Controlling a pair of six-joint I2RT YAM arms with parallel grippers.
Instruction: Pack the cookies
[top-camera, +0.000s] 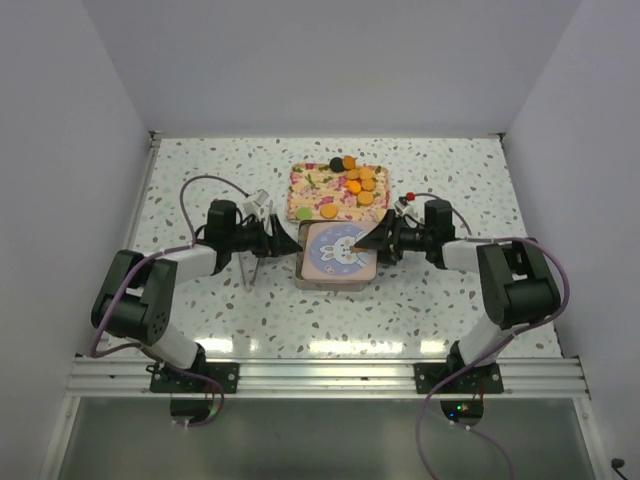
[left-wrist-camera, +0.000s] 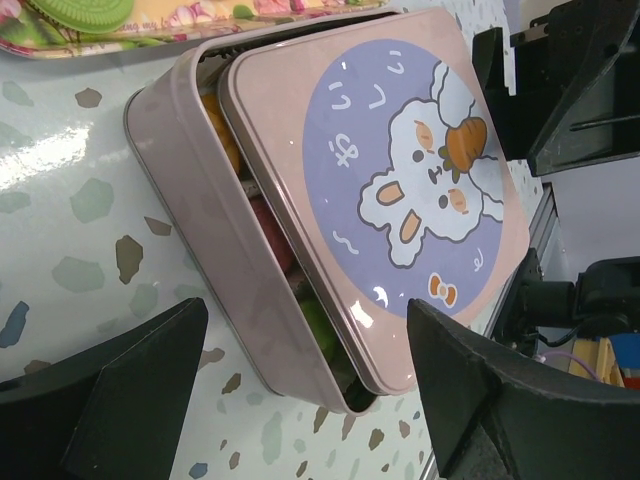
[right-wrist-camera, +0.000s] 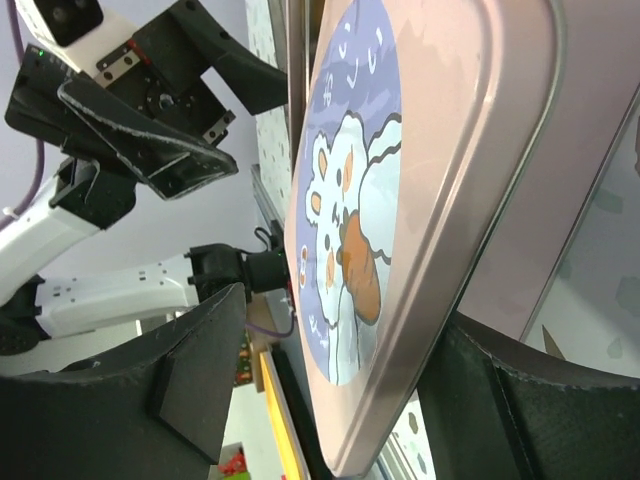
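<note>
Lid (left-wrist-camera: 285, 110): askew on tin (left-wrist-camera: 170, 175), gap showing cookies (left-wrist-camera: 225, 135).
Right claw (right-wrist-camera: 340, 312): wide, straddling lid.
Left claw (left-wrist-camera: 305, 312): wide, flanking tin, probably to brace it.

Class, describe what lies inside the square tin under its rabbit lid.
Through the gap beneath the skewed rabbit lid, the left wrist view shows cookies along one edge of the tin: orange, pinkish, green. The lid covers everything else, so the count is unknown.
</note>
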